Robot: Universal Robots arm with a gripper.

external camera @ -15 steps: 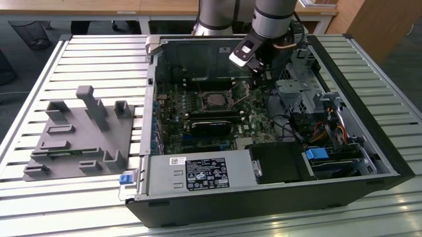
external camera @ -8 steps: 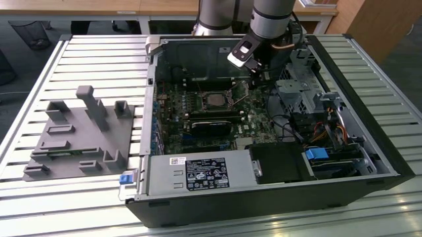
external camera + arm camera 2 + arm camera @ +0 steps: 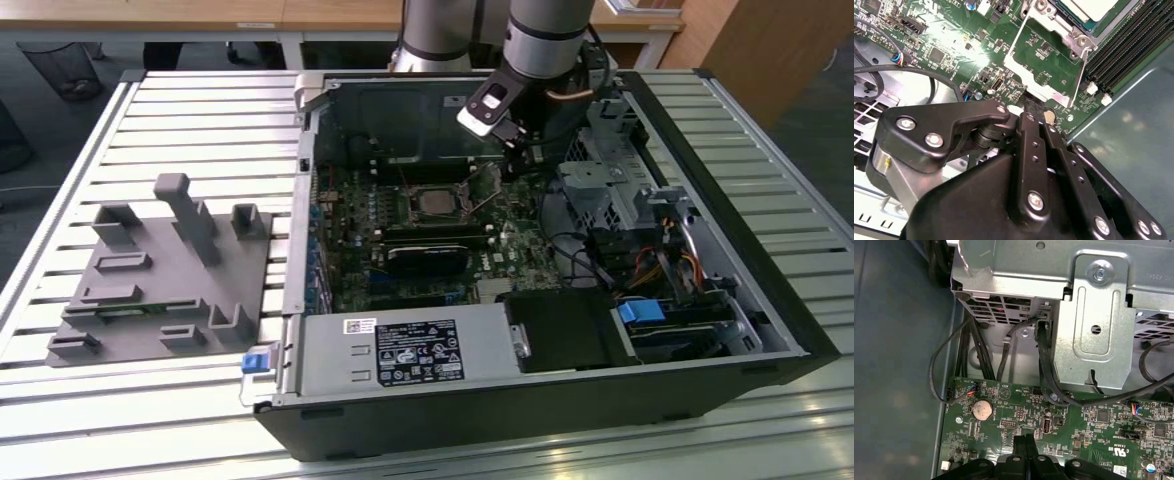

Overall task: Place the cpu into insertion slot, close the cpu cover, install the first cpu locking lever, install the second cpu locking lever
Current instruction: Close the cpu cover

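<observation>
The cpu (image 3: 1089,7) is a silvery square lying in the insertion slot (image 3: 1070,35) on the green board; in the exterior view it sits mid-board (image 3: 434,202). The cpu cover (image 3: 1015,50), a silver frame with a square window, stands swung open beside the slot, with green board visible through the window. My gripper (image 3: 1031,107) is shut, its black fingertips (image 3: 1025,442) pressed together and touching the cover's free edge. I cannot tell whether they pinch anything. In the exterior view the gripper (image 3: 518,150) hangs inside the open case, to the exterior view's right of the slot.
A metal drive cage (image 3: 1094,315) with black cables (image 3: 1044,370) stands to the exterior view's right of the gripper. A coin cell (image 3: 982,410) and long black memory slots (image 3: 1134,45) lie on the board. The power supply (image 3: 414,350) fills the case front. A grey fixture (image 3: 160,270) sits outside.
</observation>
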